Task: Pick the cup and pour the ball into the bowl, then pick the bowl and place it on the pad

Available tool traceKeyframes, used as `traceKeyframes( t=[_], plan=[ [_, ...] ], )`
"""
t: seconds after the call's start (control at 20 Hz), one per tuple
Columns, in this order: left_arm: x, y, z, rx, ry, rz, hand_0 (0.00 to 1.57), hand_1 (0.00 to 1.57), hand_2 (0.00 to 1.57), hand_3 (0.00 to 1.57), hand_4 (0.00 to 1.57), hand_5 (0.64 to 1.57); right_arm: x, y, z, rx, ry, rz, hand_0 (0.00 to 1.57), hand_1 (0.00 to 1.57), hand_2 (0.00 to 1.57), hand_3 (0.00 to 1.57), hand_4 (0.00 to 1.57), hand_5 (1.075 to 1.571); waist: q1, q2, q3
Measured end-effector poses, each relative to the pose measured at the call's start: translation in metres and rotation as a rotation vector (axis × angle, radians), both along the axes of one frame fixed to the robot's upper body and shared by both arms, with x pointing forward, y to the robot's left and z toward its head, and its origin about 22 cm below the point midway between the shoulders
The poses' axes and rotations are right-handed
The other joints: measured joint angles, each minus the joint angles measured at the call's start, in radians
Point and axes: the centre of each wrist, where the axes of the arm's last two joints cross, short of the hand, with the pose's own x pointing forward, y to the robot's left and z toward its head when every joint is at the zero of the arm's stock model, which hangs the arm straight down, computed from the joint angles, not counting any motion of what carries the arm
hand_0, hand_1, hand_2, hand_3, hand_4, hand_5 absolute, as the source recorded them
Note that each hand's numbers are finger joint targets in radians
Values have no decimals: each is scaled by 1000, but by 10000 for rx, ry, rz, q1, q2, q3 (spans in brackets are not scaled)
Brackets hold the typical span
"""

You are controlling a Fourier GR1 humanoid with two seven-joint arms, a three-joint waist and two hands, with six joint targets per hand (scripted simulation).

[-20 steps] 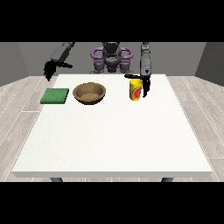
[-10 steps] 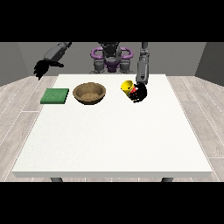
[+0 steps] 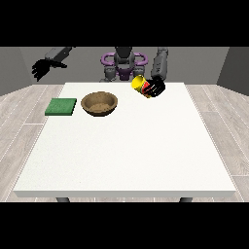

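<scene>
Grey walls behind, pale plank floor all round, and in the middle a big white counter [image 3: 126,146] with the robot [image 3: 124,63] standing at its far edge, twelve o'clock. Over at the view's right, the hand [image 3: 154,88] is wrapped round a yellow cup [image 3: 140,83] with a red mark on its side, and it has the cup up off the counter, above the far edge at about one o'clock. That cup is well tipped over: its long axis runs from lower right to upper left, the base buried in the black hand, the open mouth aimed up and toward the view's left, toward ten o'clock. The ball can't be made out from here. Down on the counter at about eleven o'clock sits the brown wooden bowl [image 3: 99,103], upright, mouth to the ceiling, well apart from the cup and to its left. Just beside the bowl, at nine o'clock from it, the green pad [image 3: 61,106] lies flat near the counter's left edge, a small gap between them. And the hand at the view's left [image 3: 41,68] hangs out beyond the counter's far left corner, raised in the air, fingers drooping relaxed, holding nothing.
</scene>
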Motion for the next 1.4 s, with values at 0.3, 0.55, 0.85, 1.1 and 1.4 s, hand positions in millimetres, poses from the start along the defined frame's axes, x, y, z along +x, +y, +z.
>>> traceKeyframes(
  t=[0.3,0.55,0.85,1.1,1.4],
  plan=[
    [-1,-43,6,1973,835,-474,1364,1364,1571,1571,1068,1568,-28,-23,-32,30,1253,-848,0,0,0,0,0,1557,944,-1269,2],
    [0,-79,18,3224,951,-532,1364,1364,1571,1571,1068,1568,-40,-31,-46,90,1546,-1139,0,0,83,0,0,1554,1228,-1520,-12],
    [-6,-105,29,4343,815,-650,1080,1080,1571,1571,965,1570,-53,-41,-58,285,1473,-1393,0,0,58,0,0,1551,1417,-1512,-17],
    [-11,-137,43,5516,516,-680,583,583,1571,1536,881,1571,-44,-40,-55,236,1490,-1244,0,0,0,0,0,1548,1259,-1479,-18],
    [-14,-165,60,6921,-321,-380,552,552,1571,1571,885,1571,-8,-25,-34,-46,1157,-989,0,0,0,222,0,1533,1043,-984,-22]
  ],
)
